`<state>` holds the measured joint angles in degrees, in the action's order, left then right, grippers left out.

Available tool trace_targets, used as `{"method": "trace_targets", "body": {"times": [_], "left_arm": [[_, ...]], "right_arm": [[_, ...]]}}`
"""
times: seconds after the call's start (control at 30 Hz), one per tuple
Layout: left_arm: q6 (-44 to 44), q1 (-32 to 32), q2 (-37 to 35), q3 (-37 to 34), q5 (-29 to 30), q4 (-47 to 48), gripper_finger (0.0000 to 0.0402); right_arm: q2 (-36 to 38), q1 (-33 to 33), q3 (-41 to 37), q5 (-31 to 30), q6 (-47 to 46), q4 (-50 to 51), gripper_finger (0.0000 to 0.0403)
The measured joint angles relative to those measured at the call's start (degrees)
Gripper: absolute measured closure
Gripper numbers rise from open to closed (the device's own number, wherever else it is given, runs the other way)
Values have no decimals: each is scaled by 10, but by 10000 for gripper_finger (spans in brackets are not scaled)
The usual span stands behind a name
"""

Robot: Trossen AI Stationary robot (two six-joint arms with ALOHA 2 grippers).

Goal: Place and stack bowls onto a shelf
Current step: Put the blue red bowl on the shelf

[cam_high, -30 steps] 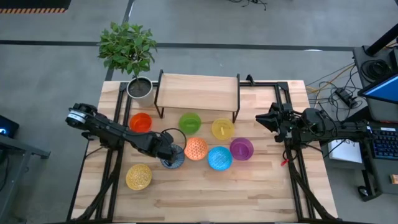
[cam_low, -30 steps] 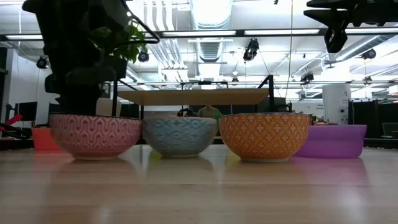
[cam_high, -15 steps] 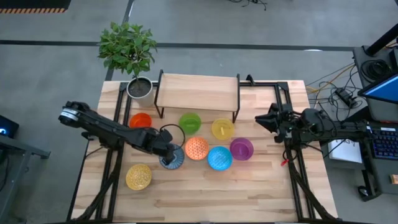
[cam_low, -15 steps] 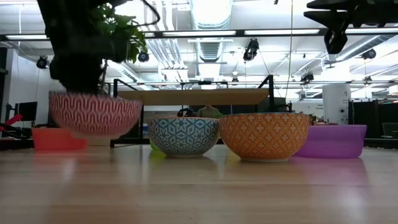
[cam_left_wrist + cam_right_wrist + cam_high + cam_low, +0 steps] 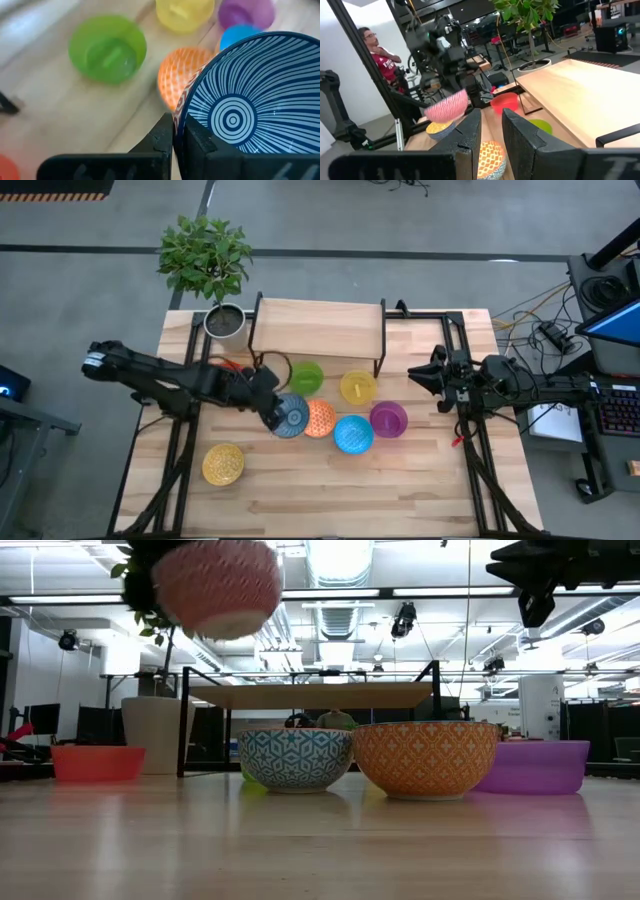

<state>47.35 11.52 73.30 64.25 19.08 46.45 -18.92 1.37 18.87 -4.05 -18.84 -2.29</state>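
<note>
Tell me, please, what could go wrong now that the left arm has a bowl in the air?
The left gripper pinches only the rim of the patterned bowl, which hangs tilted, so it might slip. It is above the orange patterned bowl and near the green bowl, so a drop could knock them. The shelf edge is close; the bowl could clip it.

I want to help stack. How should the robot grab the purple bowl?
Best guess: by the rim. The purple bowl stands upright and open, so the right gripper, waiting nearby, could come down from above with one of its jaws inside the wall and one outside, on the side away from the bright blue bowl beside it.
</note>
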Motion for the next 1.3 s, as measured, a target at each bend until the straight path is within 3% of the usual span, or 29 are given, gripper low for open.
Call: {"method": "trace_targets", "body": {"times": [0.23,0.47,0.8,1.0,1.3], "left_arm": [[-85,-94,34,111,-1,65,398],[-184,-228,70,205,-1,89,398],[-249,-408,142,230,-1,143,397],[-270,-447,164,230,-7,136,397],[-277,-456,185,230,-5,135,378]], "right_arm": [[0,0,0,0,0,16,335],[1,0,2,0,19,16,335],[1,0,2,0,20,16,335],[1,0,2,-1,21,16,335],[1,0,2,-1,26,16,335]]}}
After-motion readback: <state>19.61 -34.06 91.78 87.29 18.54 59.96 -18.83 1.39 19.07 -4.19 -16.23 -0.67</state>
